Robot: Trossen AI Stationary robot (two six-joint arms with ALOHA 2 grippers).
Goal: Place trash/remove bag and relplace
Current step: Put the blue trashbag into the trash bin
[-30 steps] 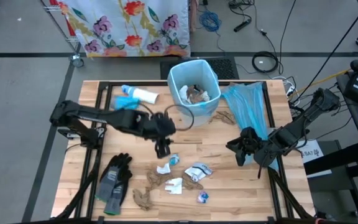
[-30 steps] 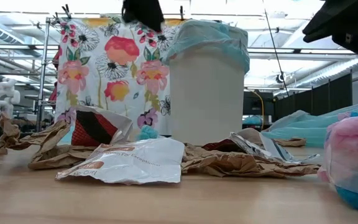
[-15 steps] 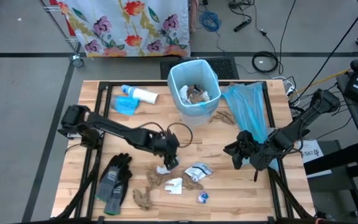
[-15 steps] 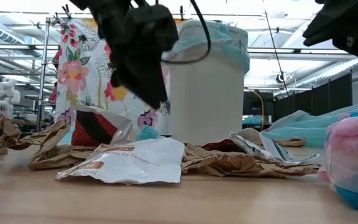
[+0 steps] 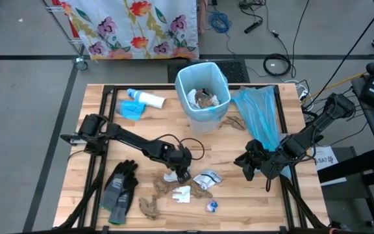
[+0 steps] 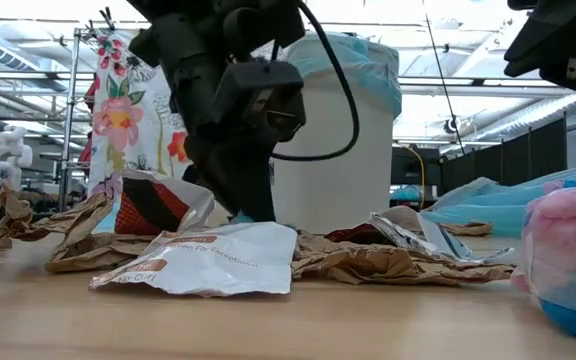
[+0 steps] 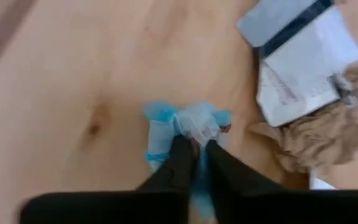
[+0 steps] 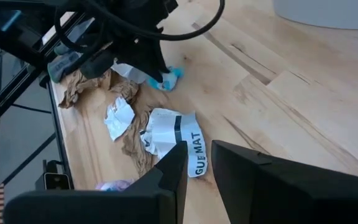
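Writing: "GUE MAT" in black caps on the white wrapper (image 8: 176,140), readable only in the right wrist view; faint brownish print on the big white wrapper (image 6: 208,262) up front in the low view, too soft to make out.

Left gripper (image 5: 183,171): down on the surface in the middle of the scattered trash, fingers (image 7: 178,163) pinched onto a small blue-and-clear scrap (image 7: 188,121). Looks like a real grip, though the left wrist view is a bit blurry.

Right gripper (image 5: 250,160): parked over the right side of the surface, clear of the litter, fingers (image 8: 173,165) narrowly parted, holding nothing.

Trash: crumpled brown paper wads (image 5: 150,205), white scraps (image 5: 181,194) and a wrapper (image 5: 207,178) spread on the near half of the surface, just beside the left gripper; more brown and white bits already inside the bin (image 5: 202,91).

Bin: pale blue liner, back centre of the surface; spare blue bag (image 5: 258,114) lying just to its right.

In the high view: dark grey gloves (image 5: 118,190) at the near left, white tube bottle (image 5: 147,99) by the back left.

In the low view: floral cloth (image 6: 128,110) hanging behind the surface, pink-and-blue wad (image 6: 568,265) at the right edge.
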